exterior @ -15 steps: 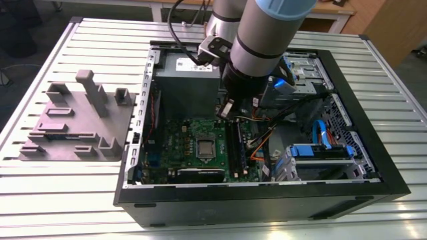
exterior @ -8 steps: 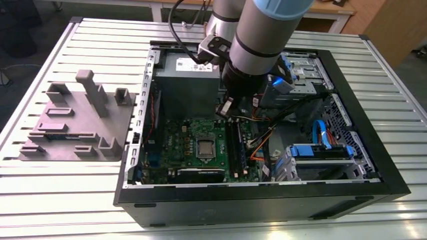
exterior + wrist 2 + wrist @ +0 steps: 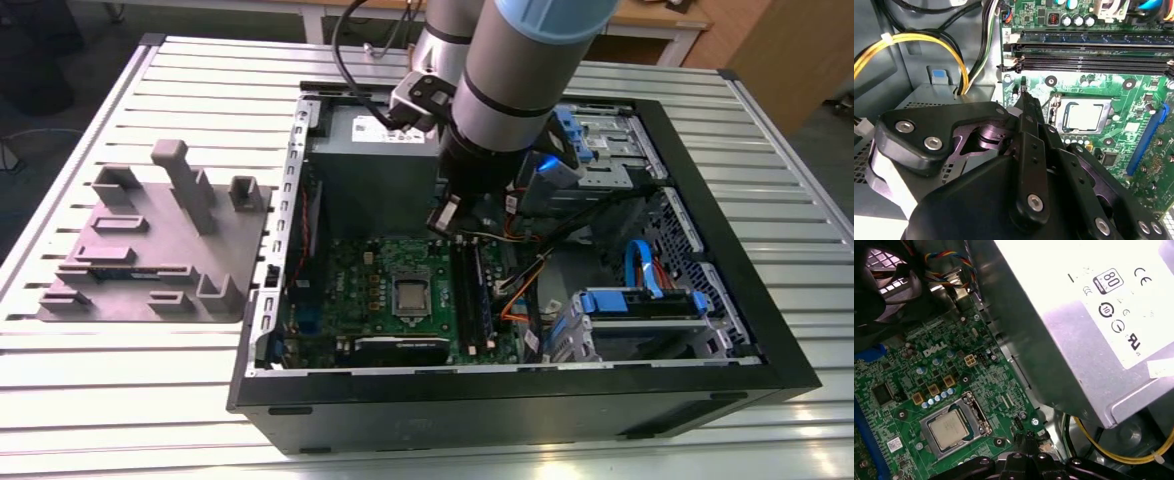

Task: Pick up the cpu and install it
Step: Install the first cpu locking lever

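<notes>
The gripper (image 3: 1024, 95) has its fingers drawn together into one narrow point, with nothing held between them as far as the second wrist view shows; in the first wrist view its tip (image 3: 1030, 436) looks the same, closed and empty. That tip hangs just beside the socket, over the green board (image 3: 914, 370) near the socket's corner, and I cannot tell whether it touches the board or floats a little above it.

The cpu (image 3: 1082, 117) lies flat in its socket on the board, silvery top up, and in the first wrist view (image 3: 947, 429) a metal frame sits around it. It looks seated, so the placing appears done; whether the frame is latched down is hard to judge from these views.

In the exterior view the arm (image 3: 514, 75) reaches steeply down into the open computer case (image 3: 721, 250), its wrist pointed at the board just past the cpu (image 3: 410, 293). The grey power supply box (image 3: 1089, 315) stands close beside the gripper. A grey parts holder (image 3: 147, 250) rests on the slatted table (image 3: 80, 400), at the exterior view's left of the case.
</notes>
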Robot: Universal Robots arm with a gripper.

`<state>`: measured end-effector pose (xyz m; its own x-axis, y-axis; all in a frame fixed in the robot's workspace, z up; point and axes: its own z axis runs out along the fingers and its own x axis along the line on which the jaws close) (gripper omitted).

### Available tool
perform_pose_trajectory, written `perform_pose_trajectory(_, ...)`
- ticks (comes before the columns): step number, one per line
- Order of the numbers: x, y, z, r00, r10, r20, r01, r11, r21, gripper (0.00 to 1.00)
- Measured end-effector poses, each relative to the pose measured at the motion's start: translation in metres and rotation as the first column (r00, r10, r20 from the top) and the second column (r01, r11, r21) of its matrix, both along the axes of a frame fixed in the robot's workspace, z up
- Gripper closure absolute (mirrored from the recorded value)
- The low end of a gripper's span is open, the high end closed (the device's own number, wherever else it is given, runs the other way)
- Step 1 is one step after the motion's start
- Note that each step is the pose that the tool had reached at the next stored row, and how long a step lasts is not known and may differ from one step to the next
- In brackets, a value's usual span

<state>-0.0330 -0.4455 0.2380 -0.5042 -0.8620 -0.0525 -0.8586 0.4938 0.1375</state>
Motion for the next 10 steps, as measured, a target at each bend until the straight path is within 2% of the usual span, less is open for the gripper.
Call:
perform_pose_trajectory(4,-0.0005,-0.0007,-0.0002,0.9997,0.024,0.0001,-0.024,0.9997,-0.0023,0.90)
perform_pose_trajectory(5,-0.0008,-0.0009,-0.0002,0.9996,0.027,-0.0001,-0.027,0.9996,-0.0055,0.90)
perform_pose_trajectory(7,-0.0011,-0.0018,-0.0003,0.9995,0.031,-0.0002,-0.031,0.9994,-0.0148,0.90)
perform_pose_trajectory(10,-0.0014,-0.0040,-0.0001,0.9995,0.032,-0.0010,-0.032,0.9988,-0.0361,0.90)
